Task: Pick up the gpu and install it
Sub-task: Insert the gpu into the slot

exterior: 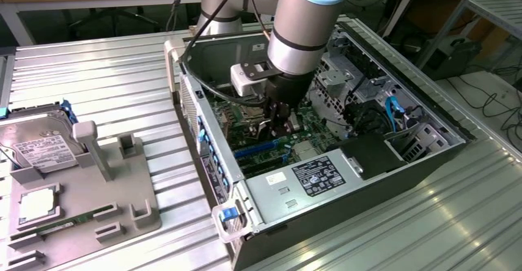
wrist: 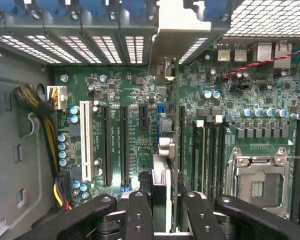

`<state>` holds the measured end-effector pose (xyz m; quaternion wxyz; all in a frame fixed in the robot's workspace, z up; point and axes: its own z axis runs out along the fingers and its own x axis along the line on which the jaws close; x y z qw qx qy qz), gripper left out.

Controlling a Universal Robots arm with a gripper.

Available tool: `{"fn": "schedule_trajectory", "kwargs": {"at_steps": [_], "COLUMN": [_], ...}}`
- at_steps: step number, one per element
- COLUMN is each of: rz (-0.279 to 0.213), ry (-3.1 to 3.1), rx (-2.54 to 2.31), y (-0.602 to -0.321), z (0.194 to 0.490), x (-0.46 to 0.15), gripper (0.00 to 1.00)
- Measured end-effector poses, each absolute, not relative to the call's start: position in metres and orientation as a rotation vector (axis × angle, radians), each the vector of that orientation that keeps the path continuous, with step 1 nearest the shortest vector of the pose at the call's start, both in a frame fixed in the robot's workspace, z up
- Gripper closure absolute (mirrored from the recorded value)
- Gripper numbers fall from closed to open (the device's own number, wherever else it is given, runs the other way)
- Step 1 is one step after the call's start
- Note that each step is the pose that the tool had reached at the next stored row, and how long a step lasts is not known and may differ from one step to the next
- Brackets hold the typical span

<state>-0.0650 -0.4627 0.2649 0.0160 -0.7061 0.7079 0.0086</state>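
Gpu (wrist: 162,187) stands edge-on, clamped in gripper (wrist: 162,210) over motherboard (wrist: 125,135); exterior view hides it

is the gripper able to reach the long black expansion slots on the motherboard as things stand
Probably yes. The computer case lies with its side open, and the gripper, shut on the gpu, hangs inside above the motherboard. Nothing shows between it and the long black slots.
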Motion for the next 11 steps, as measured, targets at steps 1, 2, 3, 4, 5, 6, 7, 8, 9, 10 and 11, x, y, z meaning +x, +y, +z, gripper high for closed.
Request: {"fn": "schedule_trajectory", "kwargs": {"at_steps": [1,2,3,4,5,6,7,8,9,10,11], "rz": [0.027,0.027,0.027,0.027,0.027,0.027,0.027,0.027,0.027,0.027,0.027], "ry": [2.202,2.201,2.202,2.202,2.202,2.202,2.202,2.202,2.202,2.202,2.202], "rx": [-2.196,-2.196,-2.196,-2.196,-2.196,-2.196,-2.196,-2.196,-2.196,-2.196,-2.196], "y": [-0.463,-0.463,-0.463,-0.463,-0.463,-0.463,-0.463,-0.463,-0.463,-0.463,-0.463], "z": [0.263,0.262,0.261,0.259,0.258,0.257,0.255,0.254,0.253,0.252,0.251], "x": [-0.068,-0.069,-0.071,-0.071,-0.072,-0.072,-0.073,-0.073,-0.073,-0.074,-0.074], "gripper": [0.72,0.72,0.72,0.72,0.72,0.72,0.72,0.72,0.72,0.72,0.72]}}
